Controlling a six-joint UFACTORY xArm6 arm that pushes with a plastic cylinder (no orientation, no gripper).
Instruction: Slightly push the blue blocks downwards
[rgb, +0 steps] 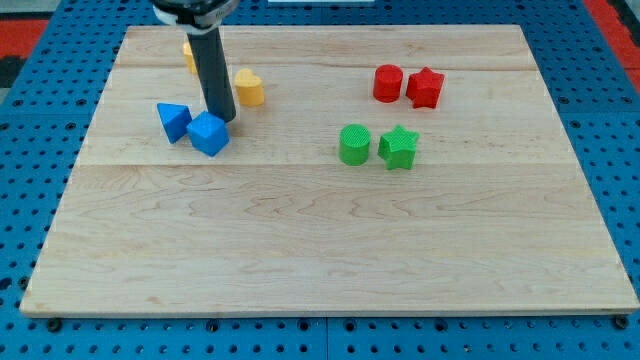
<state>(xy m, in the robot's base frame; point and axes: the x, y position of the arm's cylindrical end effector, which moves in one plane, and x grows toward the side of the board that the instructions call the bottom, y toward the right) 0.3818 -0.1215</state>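
Two blue blocks lie side by side at the upper left of the wooden board (320, 240): a blue triangular block (173, 120) on the left and a blue cube-like block (209, 134) touching it on the right. My tip (224, 119) stands at the upper right edge of the blue cube-like block, touching or almost touching it. The dark rod rises from there to the view's top.
A yellow heart-shaped block (249, 88) lies just right of the rod; another yellow block (189, 56) is partly hidden behind the rod. A red cylinder (388, 83) and red star (425, 88) sit upper right. A green cylinder (354, 144) and green star (398, 148) sit below them.
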